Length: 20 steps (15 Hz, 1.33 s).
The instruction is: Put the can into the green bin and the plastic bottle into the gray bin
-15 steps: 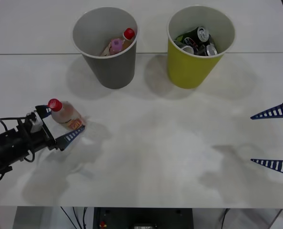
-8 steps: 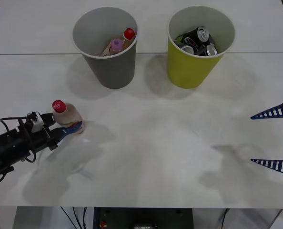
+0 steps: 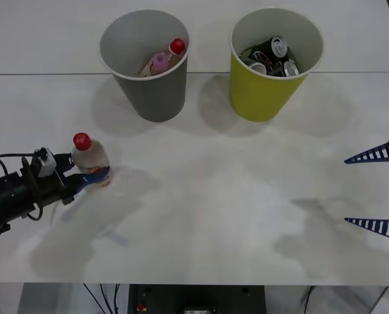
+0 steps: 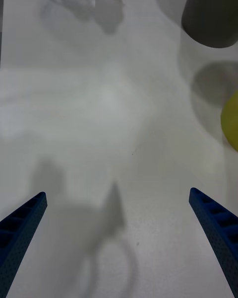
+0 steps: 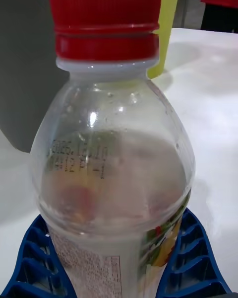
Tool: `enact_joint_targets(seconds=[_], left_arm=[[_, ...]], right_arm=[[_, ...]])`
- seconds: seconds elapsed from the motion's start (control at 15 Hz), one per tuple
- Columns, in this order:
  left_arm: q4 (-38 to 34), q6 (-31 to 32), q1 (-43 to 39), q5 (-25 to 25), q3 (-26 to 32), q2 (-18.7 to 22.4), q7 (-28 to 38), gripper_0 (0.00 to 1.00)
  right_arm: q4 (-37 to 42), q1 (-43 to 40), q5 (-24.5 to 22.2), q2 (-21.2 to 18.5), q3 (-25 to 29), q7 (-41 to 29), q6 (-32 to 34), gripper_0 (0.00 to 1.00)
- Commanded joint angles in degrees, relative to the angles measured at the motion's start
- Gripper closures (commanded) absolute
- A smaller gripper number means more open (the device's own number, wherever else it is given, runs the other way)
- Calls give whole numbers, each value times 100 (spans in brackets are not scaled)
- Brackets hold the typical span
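Front view: we find the left gripper pinching the plastic bottle, which stands upright on the counter, in front of the gray bin and off to its left. The left wrist view confirms both blue fingers pressed against the bottle's lower body. We note the gray bin holds a pink-capped bottle and a red-capped bottle. The green bin, just right of the gray bin, contains cans. The right gripper sits far right of the gray bin, fingers spread, holding nothing.
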<state>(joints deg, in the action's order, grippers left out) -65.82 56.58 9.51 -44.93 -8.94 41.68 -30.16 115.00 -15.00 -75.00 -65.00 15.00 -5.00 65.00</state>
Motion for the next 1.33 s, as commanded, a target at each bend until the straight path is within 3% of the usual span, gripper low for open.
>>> enact_joint_targets(seconds=[0.07, 0.53, 0.93, 1.13, 1.33], left_arm=[[-493, 3, 7, -420, -2, 543, 1153, 100], [-1829, 29, 86, -1343, -2, 2187, 4616, 100], [-2058, 943, 851, -1554, 7, 3189, 7341, 99], [-2743, 1013, 1299, -2564, 7, 3637, 8334, 99], [-3200, 1549, 2038, -3584, -37, 3690, 9160, 99]], right_arm=[[0, 0, 0, 0, 0, 0, 0, 0], [0, 0, 0, 0, 0, 0, 0, 0], [0, 0, 0, 0, 0, 0, 0, 0], [0, 0, 0, 0, 0, 0, 0, 0], [0, 0, 0, 0, 0, 0, 0, 0]])
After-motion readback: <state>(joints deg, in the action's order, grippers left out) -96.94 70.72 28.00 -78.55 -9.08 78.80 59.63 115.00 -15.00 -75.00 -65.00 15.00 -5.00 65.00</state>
